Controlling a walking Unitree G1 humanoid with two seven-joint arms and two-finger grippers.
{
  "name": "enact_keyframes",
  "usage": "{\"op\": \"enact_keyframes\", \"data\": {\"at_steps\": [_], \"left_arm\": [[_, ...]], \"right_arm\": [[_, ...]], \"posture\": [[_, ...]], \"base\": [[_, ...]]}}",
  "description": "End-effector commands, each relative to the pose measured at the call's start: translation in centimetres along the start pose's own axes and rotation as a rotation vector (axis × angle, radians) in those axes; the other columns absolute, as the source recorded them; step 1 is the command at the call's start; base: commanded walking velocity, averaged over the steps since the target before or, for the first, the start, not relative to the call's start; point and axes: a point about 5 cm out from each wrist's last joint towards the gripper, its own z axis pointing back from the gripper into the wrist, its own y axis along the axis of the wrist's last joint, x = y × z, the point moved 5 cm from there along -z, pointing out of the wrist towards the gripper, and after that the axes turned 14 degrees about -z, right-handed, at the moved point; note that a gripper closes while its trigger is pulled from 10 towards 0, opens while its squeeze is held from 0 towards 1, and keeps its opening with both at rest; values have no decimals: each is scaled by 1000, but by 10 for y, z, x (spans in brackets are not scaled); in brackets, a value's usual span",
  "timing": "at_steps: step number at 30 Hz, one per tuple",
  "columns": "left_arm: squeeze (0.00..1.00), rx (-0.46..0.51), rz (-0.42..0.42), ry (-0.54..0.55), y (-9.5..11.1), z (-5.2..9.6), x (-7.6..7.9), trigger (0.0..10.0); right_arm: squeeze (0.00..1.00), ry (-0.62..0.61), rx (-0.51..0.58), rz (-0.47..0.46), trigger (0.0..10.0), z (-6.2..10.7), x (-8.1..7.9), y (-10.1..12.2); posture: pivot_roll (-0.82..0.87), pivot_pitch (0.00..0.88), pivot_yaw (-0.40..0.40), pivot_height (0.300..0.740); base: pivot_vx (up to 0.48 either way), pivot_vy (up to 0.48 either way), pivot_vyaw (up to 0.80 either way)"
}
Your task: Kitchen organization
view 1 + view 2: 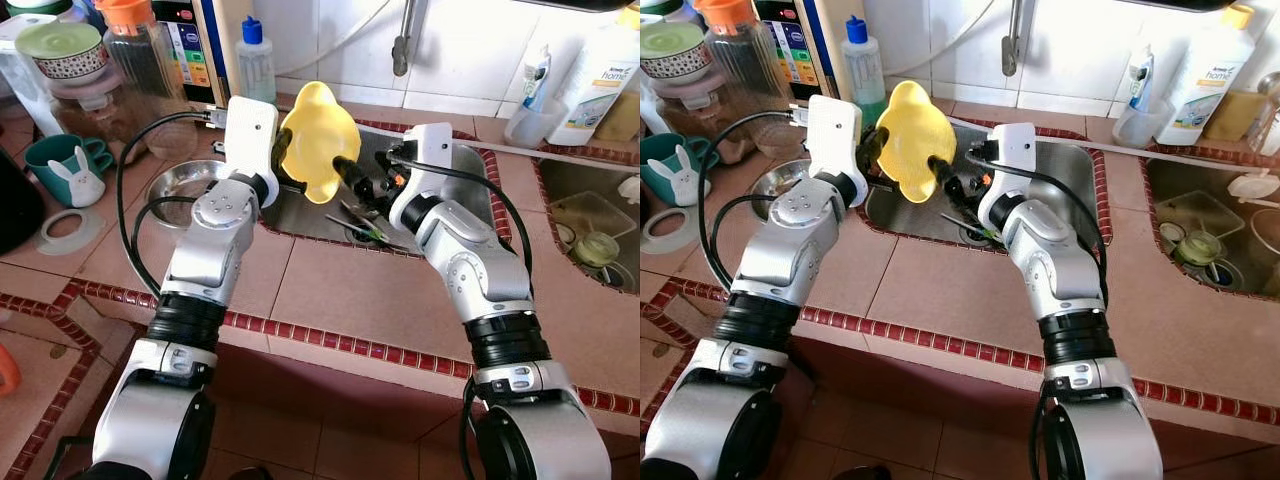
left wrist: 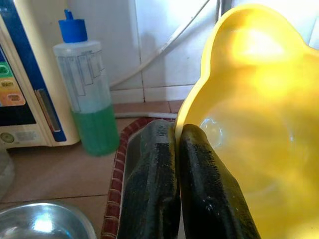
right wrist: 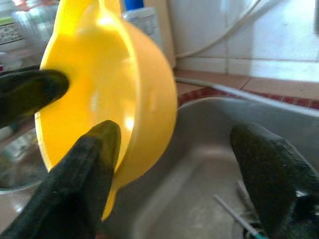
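A yellow bowl is held in the air over the left end of the steel sink, tilted so its hollow faces toward the left arm. The left gripper has its two black fingers pressed together on the bowl's rim, pinching the thin wall at the edge nearest the counter's left side. The right gripper stands beside the bowl with its fingers spread wide; one finger is at the bowl's hollow, inside the rim, the other hangs over the sink basin well apart from it. Whether that nearer finger truly touches the plastic is hard to tell, since the picture is soft there.

Down in the sink lie a few utensils near the drain. On the tiled counter, to the left of the sink's rim, sits a steel bowl, and behind it, against the wall, a bottle of green liquid with a blue cap. A teal mug with a rabbit figure stands near the counter's left edge.
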Motion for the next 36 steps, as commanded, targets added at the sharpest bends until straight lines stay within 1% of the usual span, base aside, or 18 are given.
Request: {"op": "enact_keyframes", "data": {"at_steps": [1, 2, 7, 8, 11, 14, 16, 17, 18, 19, 20, 21, 24, 26, 31, 35, 36], "left_arm": [[0, 23, -8, -12, 6, 3, 4, 2431], [0, 23, -8, -14, 5, 4, 6, 2667], [0, 24, -3, -31, 3, 7, 12, 2941], [0, 24, -10, -36, 2, 7, 14, 3176], [0, 20, -5, -42, 0, 9, 17, 3255], [0, 19, -3, -40, -1, 9, 18, 3412], [0, 21, -11, -37, -1, 9, 17, 4039], [0, 22, -11, -36, -2, 9, 17, 4588], [0, 21, -11, -34, -3, 9, 17, 4902], [0, 20, -13, -32, -3, 9, 17, 4902], [0, 20, -22, -28, -4, 9, 16, 7961], [0, 25, -40, -23, -4, 9, 14, 10000], [0, 28, -52, -20, -4, 9, 13, 10000], [0, 34, -69, -12, -4, 9, 12, 10000], [0, 18, -49, -6, -12, 10, 10, 10000], [0, 28, -50, -19, -14, 12, 11, 10000], [1000, 36, -40, -23, -13, 13, 12, 10000]], "right_arm": [[0, -17, 43, 31, 0, -4, -1, 12], [0, -33, 53, 41, 0, -6, 0, 14], [0, -45, 67, 31, 0, -11, -1, 15], [0, -45, 68, 27, 0, -11, -1, 15], [0, -49, 71, 23, 0, -14, -2, 14], [0, -54, 67, 23, 0, -14, -2, 13], [0, -62, 51, 11, 0, -14, 1, 9], [0, -68, 44, 10, 0, -13, 3, 8], [0, -70, 40, 11, 0, -13, 4, 7], [0, -70, 38, 10, 0, -13, 4, 7], [0, -76, 30, 15, 0, -13, 6, 6], [0, -84, 22, 15, 0, -12, 8, 4], [0, -89, 14, 12, 0, -12, 10, 3], [0, -106, -2, 6, 0, -12, 14, 0], [0, -119, -5, -8, 0, -12, 17, -1], [0, -120, -4, -8, 0, -13, 16, -2], [0, -120, -3, -8, 0, -13, 16, -2]], "posture": [[36, 120, 28, 740], [36, 120, 27, 740], [38, 120, 26, 740], [38, 120, 26, 740], [35, 120, 25, 740], [33, 122, 24, 740], [33, 122, 24, 740], [32, 122, 23, 740], [31, 121, 22, 740], [31, 121, 22, 740], [31, 121, 22, 740], [31, 121, 23, 740], [32, 120, 23, 740], [32, 120, 23, 740], [35, 117, 25, 740], [37, 116, 26, 740], [37, 116, 26, 740]], "base": [[0, 0, 0], [0, 0, 0], [0, 0, 0], [0, 0, 0], [0, 0, 0], [0, 0, 0], [0, 0, 0], [0, 0, 0], [0, 0, 0], [0, 0, 0], [0, 0, 0], [0, 0, 0], [0, 0, 0], [0, 0, 0], [0, 0, 0], [0, 0, 0], [0, 0, 0]]}}
